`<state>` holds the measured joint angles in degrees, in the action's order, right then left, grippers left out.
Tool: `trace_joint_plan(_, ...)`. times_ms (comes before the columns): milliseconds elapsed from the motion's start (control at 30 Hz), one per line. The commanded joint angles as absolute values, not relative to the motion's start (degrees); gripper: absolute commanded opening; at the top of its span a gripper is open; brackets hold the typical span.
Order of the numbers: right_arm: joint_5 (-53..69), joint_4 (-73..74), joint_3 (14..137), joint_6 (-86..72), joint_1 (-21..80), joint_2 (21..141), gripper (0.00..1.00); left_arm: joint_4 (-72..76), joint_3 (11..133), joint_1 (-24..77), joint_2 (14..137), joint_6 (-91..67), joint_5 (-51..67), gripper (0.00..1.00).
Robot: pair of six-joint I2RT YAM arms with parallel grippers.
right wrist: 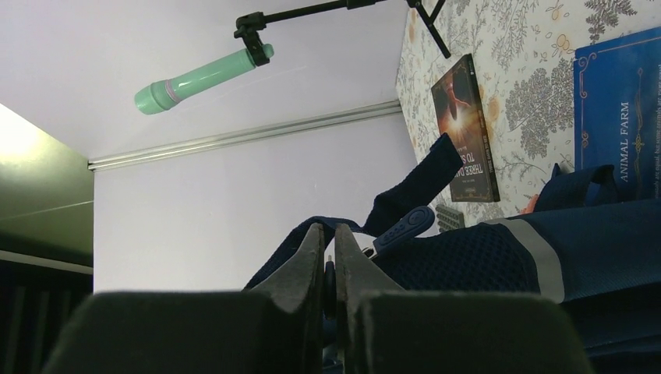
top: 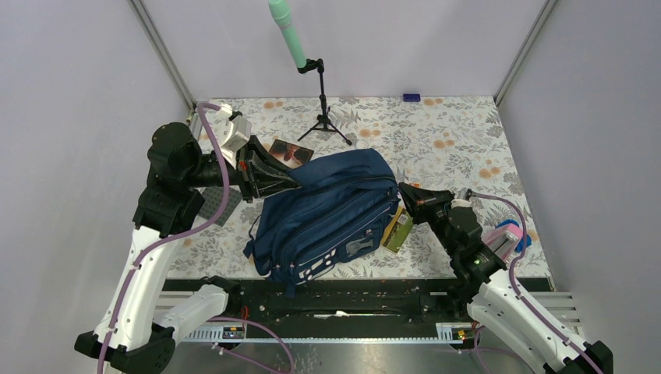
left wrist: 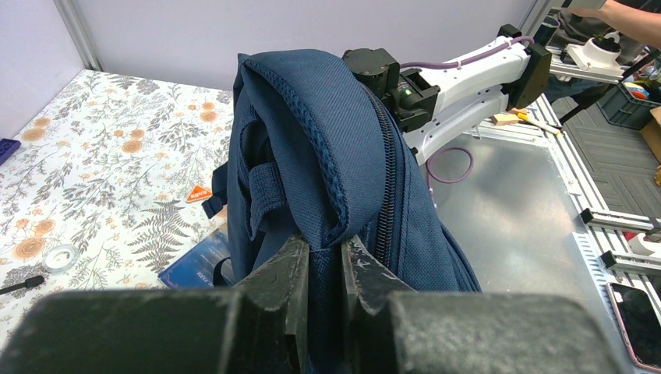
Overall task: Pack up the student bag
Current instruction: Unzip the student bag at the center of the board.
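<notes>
A book [top: 292, 153] lies behind the student bag [top: 327, 210].

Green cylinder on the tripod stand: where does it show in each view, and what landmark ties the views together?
Top external: the green cylinder is at top centre, clamped to the tripod stand at the table's far side.
Left wrist: not in it.
Right wrist: green cylinder upper left, against the wall.
Shared landmark: the student bag, in all three.
</notes>
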<state>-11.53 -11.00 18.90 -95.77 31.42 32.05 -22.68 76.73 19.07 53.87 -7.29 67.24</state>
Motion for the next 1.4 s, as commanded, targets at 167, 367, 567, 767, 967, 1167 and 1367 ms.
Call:
trace_joint_plan(167,-16.1,-9.6,22.2,-92.0,32.6,31.9,0.00,-17.5,77.5,18.9,52.0,-5.8,66.2,0.00)
trace_joint_plan(367,-18.3,-7.4,24.2,-88.1,32.9,31.7,0.00,-17.5,77.3,19.0,51.9,-5.8,66.2,0.00)
trace_joint_plan(567,-19.5,-6.1,28.6,-83.1,33.5,31.9,0.00,-17.6,77.1,18.9,52.0,-5.6,66.0,0.00)
trace_joint_plan(767,-20.3,-5.9,32.5,-78.9,34.3,33.1,0.00,-17.7,77.1,18.9,52.4,-5.7,66.4,0.00)
trace_joint_plan(967,-20.8,-6.2,35.8,-75.6,35.6,34.2,0.00,-17.7,77.0,18.9,52.6,-5.7,66.2,0.00)
trace_joint_plan(1167,-21.5,-6.2,38.9,-71.6,37.6,35.6,0.00,-17.7,77.3,18.9,52.9,-5.8,65.5,0.00)
trace_joint_plan(1367,-23.4,-7.1,40.8,-67.2,39.8,36.5,0.00,-18.0,77.1,18.9,52.9,-5.6,63.8,0.00)
